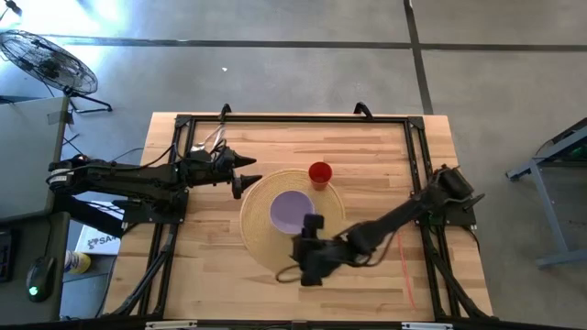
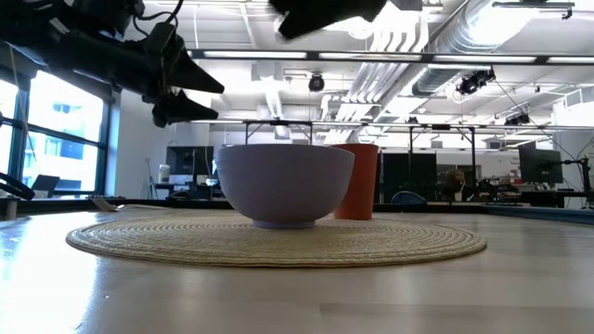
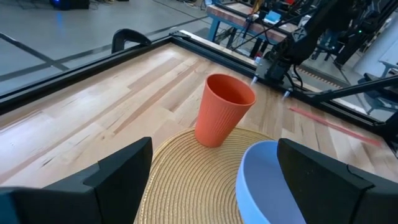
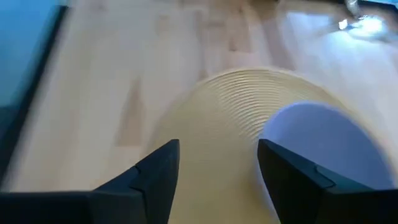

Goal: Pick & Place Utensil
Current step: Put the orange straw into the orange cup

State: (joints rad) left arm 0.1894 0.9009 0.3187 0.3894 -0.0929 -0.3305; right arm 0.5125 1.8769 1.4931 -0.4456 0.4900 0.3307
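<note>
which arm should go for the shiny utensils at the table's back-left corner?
Left, probably. The left gripper hangs at the mat's left edge, jaws open, nearer the utensils. The right gripper is over the mat's near edge, with the bowl in between.

High view: overhead, straight down, far enough to frame the whole table (image 1: 220,266) plus surrounding floor. Low view: at tabletop height, level, close to the woven mat (image 2: 278,243), bowl (image 2: 285,184) and orange cup (image 2: 359,181), room behind. Left wrist view: looks forward between its own fingers (image 3: 118,177), close, cup ahead, bowl beside the far finger. Right wrist view: angled down past its fingers (image 4: 152,171), close over mat and bowl. All four views share mat and bowl.
</note>
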